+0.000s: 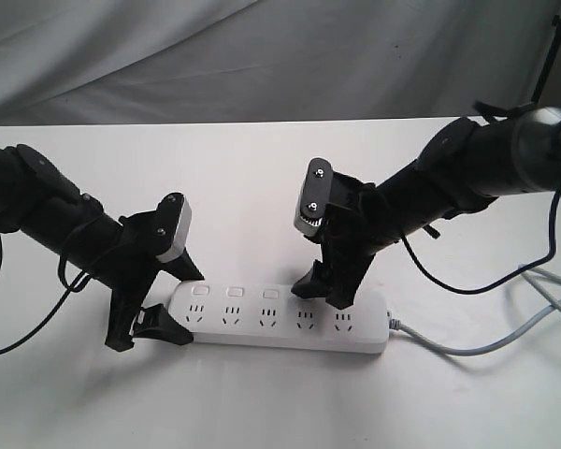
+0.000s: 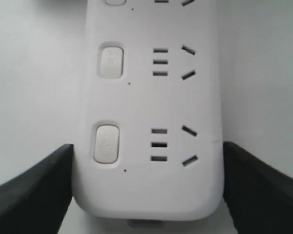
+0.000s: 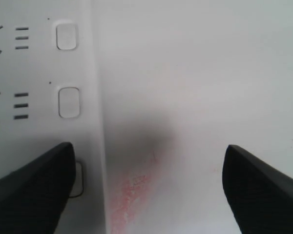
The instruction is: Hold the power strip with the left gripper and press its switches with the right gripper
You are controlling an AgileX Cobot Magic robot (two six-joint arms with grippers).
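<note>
White power strip (image 1: 280, 323) lies on the table (image 1: 262, 187), one end clamped by the left gripper (image 1: 182, 309): holding looks done. The right gripper (image 1: 323, 288), jaws wide apart, has one finger over the switches (image 1: 235, 293); pressing apparently remains.

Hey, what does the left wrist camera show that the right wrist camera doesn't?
Only the left wrist view: the rounded end of the strip, gripped across its width by the left gripper. Only the right wrist view: the right gripper open at the strip's long edge, one finger over a switch, the other over bare table, and a faint reddish smear. Both: the white strip, square switches, socket slots and black fingers.
</note>
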